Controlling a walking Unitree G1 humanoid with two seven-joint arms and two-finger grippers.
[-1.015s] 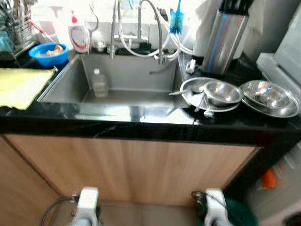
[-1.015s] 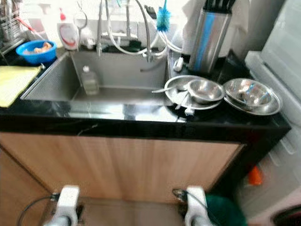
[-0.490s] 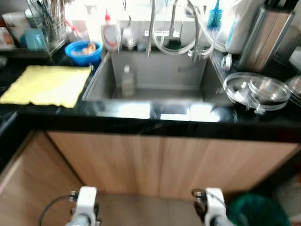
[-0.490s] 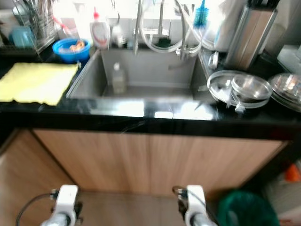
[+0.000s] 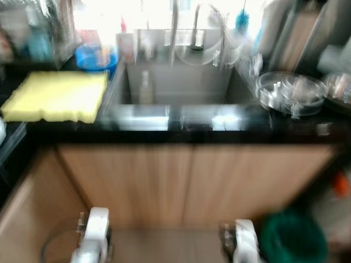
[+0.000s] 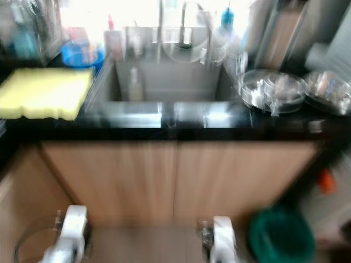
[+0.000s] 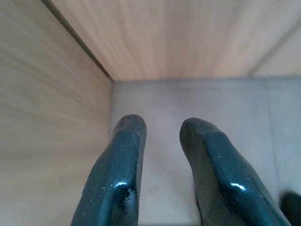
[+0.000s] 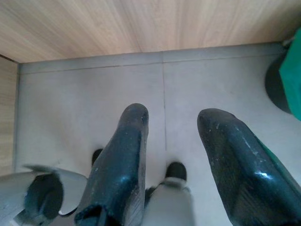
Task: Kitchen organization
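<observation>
Black surface [image 5: 181, 131] runs across the blurred head views, above wooden cabinet doors [image 5: 186, 181]. From the sink [image 5: 178, 90], a yellow cloth [image 5: 57, 96] lies at 9 o'clock and stacked steel bowls [image 5: 290, 93] at 3 o'clock, nearer the right arm. Their rims face up; no long axis shows. Left gripper [image 7: 162, 127] and right gripper [image 8: 171, 115] hang low over the floor [image 8: 94, 89], fingers parted, holding nothing, well below everything.
</observation>
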